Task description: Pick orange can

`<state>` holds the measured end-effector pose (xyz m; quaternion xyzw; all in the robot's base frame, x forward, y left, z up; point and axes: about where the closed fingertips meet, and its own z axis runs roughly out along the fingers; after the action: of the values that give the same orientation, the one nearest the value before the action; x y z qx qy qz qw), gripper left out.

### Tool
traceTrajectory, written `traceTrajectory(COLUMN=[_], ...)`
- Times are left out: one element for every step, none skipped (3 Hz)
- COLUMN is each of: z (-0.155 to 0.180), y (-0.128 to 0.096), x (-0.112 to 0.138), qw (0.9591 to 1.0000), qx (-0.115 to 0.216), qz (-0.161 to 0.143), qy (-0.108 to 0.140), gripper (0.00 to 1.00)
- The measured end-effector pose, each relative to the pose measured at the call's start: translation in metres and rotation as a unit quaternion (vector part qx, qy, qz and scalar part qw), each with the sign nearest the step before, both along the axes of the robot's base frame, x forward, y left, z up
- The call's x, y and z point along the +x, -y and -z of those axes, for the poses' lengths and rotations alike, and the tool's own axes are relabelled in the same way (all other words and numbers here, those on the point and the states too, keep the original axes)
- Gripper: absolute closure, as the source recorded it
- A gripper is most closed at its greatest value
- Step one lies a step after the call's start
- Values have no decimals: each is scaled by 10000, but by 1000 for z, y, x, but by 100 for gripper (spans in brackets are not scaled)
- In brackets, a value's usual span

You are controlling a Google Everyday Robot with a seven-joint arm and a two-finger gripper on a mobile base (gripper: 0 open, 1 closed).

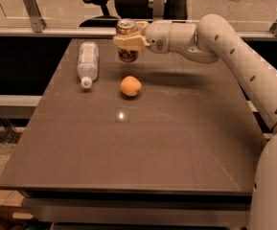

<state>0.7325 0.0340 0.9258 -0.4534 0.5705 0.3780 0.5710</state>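
Note:
The orange can (127, 54) has orange-brown sides and a silver top. It is upright at the far middle of the table (143, 147), held a little above the surface. My gripper (128, 41) reaches in from the right and is shut on the can around its middle. The arm's white links run from the gripper to the right edge of the view.
A round orange fruit (130, 86) sits just in front of the can. A clear plastic bottle (87, 62) with a white cap lies on its side to the left. Glass panels and office chairs stand behind the far edge.

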Motion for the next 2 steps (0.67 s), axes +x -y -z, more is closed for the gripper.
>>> traceTrajectory(z=[-18, -36], y=[8, 11], x=[-9, -22], qw=[9995, 9985], qx=[65, 11], qz=[-34, -37], qy=[291, 546], gripper=[100, 100])
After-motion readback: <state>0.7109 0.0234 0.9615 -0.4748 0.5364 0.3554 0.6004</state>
